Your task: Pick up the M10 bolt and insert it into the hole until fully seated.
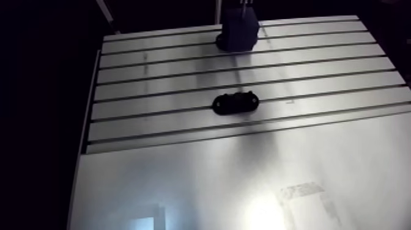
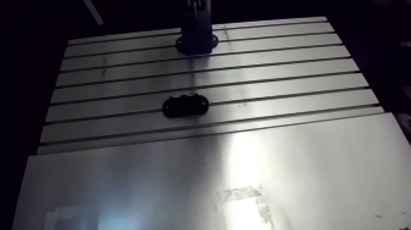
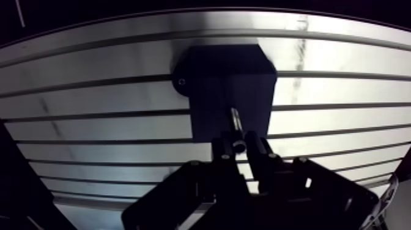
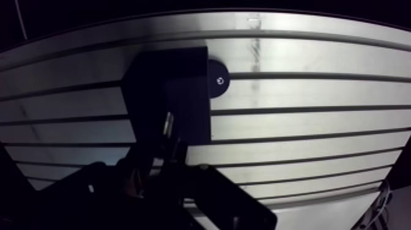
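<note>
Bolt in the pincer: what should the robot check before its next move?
1. The pincer is shut on the M10 bolt: ok.
2. Bolt hangs over the black block: ok.
3. Bolt tip lined up with the hole: cannot tell, the block's top is too dark.
4. Bolt fully seated: not ok, its shank shows bare.
5. The black oval holder lies apart from the block: ok.

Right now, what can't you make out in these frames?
- Hole: wrist view, the top of the black block is too dark to show it.
- Bolt tip: wrist view, dark against dark, so cannot tell whether it is inside the block or above it.
- Gripper: arm view, cut off by the top edge and merging with the block.
- Black oval holder: arm view, too small and dark to show detail.
</note>
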{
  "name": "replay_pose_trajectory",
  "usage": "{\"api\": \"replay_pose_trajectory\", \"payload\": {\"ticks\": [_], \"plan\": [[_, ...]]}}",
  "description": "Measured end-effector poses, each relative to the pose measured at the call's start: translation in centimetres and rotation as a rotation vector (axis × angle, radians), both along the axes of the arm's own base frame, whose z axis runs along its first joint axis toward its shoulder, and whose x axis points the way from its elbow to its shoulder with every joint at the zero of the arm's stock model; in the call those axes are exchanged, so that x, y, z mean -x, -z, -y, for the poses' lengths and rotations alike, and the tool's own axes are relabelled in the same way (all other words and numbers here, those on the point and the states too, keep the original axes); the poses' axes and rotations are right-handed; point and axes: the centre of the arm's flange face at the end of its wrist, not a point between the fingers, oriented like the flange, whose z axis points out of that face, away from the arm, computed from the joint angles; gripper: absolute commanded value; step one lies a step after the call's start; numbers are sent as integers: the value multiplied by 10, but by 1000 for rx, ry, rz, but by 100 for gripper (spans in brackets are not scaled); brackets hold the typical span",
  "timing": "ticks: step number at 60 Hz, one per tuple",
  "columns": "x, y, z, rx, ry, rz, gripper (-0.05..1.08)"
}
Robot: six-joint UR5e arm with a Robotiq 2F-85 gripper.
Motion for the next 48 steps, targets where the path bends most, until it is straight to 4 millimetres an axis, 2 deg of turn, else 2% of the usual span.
{"api": "replay_pose_trajectory", "payload": {"ticks": [27,42,43,44,45,46,47,48], "plan": [[0,3,-2,0,3,0,108],[-4,10,-1,2,3,12,103],[-4,10,-1,2,3,13,98],[-4,10,-1,2,3,14,98],[-4,11,-1,2,3,14,81],[-5,11,-1,2,3,15,49],[-5,11,-1,3,3,15,49],[-5,11,-1,3,3,16,12]]}}
